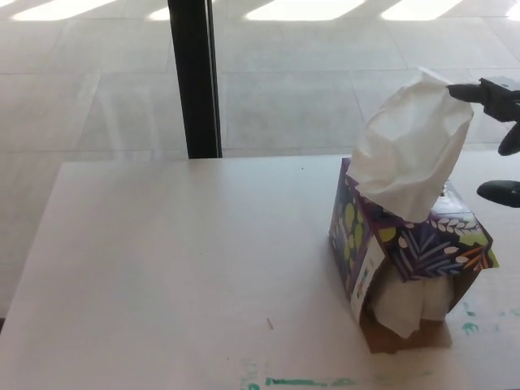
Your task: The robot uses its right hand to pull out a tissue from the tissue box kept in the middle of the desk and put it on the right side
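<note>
Purple floral cardboard tissue box sits near the pale desk's right edge, loads of room left. Black right hand, fingers spread wide, touches the white tissue's tip.

Tissue box: purple, yellow-green and white leaf pattern, orange accents; brown cardboard at base. Tissue: plain white. Right hand: black. Desk: off-white, green paint smears along near edge. Post: black. Floor: pale grey tiles.
</note>
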### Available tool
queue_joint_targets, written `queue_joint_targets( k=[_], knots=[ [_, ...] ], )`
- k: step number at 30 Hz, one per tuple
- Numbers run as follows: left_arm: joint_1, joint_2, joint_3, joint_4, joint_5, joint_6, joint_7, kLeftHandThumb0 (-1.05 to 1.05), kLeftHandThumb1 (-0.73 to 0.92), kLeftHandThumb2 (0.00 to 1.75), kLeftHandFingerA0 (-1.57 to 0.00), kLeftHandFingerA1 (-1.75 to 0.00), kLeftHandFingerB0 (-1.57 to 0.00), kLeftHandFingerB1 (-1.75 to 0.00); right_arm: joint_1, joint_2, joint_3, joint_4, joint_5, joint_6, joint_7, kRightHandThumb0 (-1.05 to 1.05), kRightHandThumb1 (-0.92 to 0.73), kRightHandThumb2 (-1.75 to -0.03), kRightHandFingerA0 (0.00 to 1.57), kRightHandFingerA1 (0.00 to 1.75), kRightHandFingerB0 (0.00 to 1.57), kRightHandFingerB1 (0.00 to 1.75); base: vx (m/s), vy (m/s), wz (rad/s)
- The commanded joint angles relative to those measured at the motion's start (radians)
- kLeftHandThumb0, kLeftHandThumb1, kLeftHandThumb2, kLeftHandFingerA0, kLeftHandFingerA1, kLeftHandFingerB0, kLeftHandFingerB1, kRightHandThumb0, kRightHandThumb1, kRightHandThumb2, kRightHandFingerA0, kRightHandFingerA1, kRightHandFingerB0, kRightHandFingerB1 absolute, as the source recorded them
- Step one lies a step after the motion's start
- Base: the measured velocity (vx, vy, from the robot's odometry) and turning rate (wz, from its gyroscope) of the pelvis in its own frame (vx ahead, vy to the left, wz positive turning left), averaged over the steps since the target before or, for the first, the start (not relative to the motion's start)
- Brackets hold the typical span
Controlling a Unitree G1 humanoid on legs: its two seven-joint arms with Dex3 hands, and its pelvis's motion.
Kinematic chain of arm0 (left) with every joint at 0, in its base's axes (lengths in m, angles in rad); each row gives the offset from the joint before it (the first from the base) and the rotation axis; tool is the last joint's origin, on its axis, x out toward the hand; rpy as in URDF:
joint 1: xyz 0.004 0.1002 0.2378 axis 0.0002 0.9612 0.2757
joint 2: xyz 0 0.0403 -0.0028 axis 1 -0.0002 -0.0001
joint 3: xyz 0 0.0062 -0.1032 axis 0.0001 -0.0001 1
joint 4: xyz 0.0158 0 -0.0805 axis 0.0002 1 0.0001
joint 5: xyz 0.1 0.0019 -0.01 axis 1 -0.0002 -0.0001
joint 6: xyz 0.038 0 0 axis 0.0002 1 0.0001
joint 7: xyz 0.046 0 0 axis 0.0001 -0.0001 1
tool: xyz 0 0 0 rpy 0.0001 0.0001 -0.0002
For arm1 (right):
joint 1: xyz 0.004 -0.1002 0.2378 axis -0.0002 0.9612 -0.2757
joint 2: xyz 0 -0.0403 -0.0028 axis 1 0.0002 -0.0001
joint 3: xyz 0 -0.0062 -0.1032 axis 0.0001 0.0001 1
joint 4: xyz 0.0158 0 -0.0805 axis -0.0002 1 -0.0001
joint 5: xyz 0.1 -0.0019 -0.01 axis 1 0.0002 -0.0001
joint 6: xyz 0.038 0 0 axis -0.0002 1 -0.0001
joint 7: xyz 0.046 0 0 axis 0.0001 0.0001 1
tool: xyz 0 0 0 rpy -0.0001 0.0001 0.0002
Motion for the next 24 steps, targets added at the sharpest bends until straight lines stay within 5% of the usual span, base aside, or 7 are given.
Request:
queue_joint_targets(
  k=[1,5,18,19,22,23,24],
  knots=[
    [0.003,0.043,0.001,0.005,-0.004,-0.015,-0.025,-0.76,0.71,1.28,-0.76,-0.96,-0.4,-0.78,-0.057,-0.079,0.053,0.037,-0.175,-0.116,0.039,-0.44,-0.61,-0.59,0.74,0.83,0.19,0.3,0.0,0.0,0.0],
    [0.011,0.053,-0.003,-0.002,0.002,-0.032,-0.021,-0.78,0.83,1.02,-0.73,-1.0,-0.47,-0.89,-0.086,-0.101,0.095,0.051,-0.249,-0.187,0.012,-0.43,-0.61,-0.59,0.75,1.09,0.23,0.31,0.0,0.0,0.0],
    [0.01,0.051,-0.013,0.011,0.011,-0.031,-0.015,-0.83,0.65,1.25,-0.79,-0.99,-0.46,-0.83,-0.184,-0.035,0.132,0.121,-0.357,-0.252,-0.12,-0.52,-0.55,-0.84,0.84,1.1,0.25,0.47,0.0,0.0,0.0],
    [0.011,0.051,-0.013,0.01,0.008,-0.029,-0.019,-0.84,0.65,1.25,-0.8,-0.99,-0.45,-0.82,-0.192,-0.02,0.129,0.12,-0.349,-0.25,-0.115,-0.45,-0.65,-0.61,0.8,1.18,0.32,0.36,0.0,0.0,0.0],
    [0.007,0.051,-0.015,0.011,0.006,-0.023,-0.02,-0.79,0.82,1.02,-0.77,-1.03,-0.46,-0.9,-0.197,0.004,0.117,0.121,-0.346,-0.258,-0.122,-0.44,-0.67,-0.6,0.81,1.18,0.35,0.36,0.0,0.0,0.0],
    [0.007,0.051,-0.018,0.014,0.009,-0.028,-0.016,-0.77,0.83,1.01,-0.78,-1.03,-0.47,-0.89,-0.202,0.011,0.123,0.126,-0.365,-0.271,-0.136,-0.5,-0.56,-0.87,0.87,1.12,0.3,0.49,0.0,0.0,0.0],
    [0.007,0.051,-0.021,0.017,0.011,-0.031,-0.014,-0.77,0.83,1.02,-0.74,-1.05,-0.45,-0.93,-0.201,0.015,0.123,0.126,-0.372,-0.271,-0.137,-0.43,-0.69,-0.61,0.82,1.23,0.36,0.36,0.0,0.0,0.0]
  ],
)
